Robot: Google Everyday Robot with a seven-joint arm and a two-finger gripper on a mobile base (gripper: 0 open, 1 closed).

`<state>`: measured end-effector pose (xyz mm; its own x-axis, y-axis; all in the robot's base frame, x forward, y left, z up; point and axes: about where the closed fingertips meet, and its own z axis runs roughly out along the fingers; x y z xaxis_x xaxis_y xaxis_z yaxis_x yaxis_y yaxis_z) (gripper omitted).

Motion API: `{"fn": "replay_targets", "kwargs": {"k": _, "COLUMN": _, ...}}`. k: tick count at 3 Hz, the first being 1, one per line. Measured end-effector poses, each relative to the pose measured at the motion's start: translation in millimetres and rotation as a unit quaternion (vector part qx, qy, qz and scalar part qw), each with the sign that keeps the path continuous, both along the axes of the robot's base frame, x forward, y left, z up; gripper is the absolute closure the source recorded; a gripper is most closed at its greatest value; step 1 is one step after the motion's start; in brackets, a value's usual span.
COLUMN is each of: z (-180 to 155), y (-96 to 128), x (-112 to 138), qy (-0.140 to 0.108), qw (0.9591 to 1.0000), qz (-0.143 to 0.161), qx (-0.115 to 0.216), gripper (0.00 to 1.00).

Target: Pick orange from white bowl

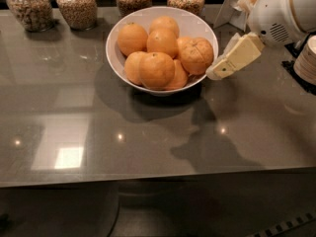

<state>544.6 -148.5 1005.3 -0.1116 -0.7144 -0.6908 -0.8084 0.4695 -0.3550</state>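
Observation:
The white bowl (123, 68) stands on the grey counter at the upper middle and holds several oranges. The orange (197, 55) with crossing crease lines lies at the bowl's right side, against the rim. My gripper (218, 71) comes in from the upper right on a white arm. Its cream finger tip sits just outside the bowl's right rim, right next to the creased orange. It holds nothing that I can see.
Several glass jars of grains and nuts (76, 6) line the counter's back edge. A stack of paper cups (308, 58) stands at the far right. A white folded card (237, 4) stands behind the arm. The counter's front edge (148, 179) runs across the lower part.

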Motion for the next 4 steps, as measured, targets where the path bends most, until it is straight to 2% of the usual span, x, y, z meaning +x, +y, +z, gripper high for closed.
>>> {"fn": "replay_targets", "kwargs": {"k": 1, "z": -9, "y": 3, "x": 11, "qy": -0.007, "qw": 0.9999, "qz": -0.01, "qx": 0.009, "gripper": 0.19}}
{"fn": "replay_targets", "kwargs": {"k": 2, "z": -21, "y": 3, "x": 24, "qy": -0.001, "qw": 0.9996, "qz": -0.018, "qx": 0.021, "gripper": 0.35}}
{"fn": "replay_targets", "kwargs": {"k": 4, "z": -44, "y": 4, "x": 43, "qy": 0.022, "qw": 0.9984, "qz": -0.028, "qx": 0.044, "gripper": 0.3}}
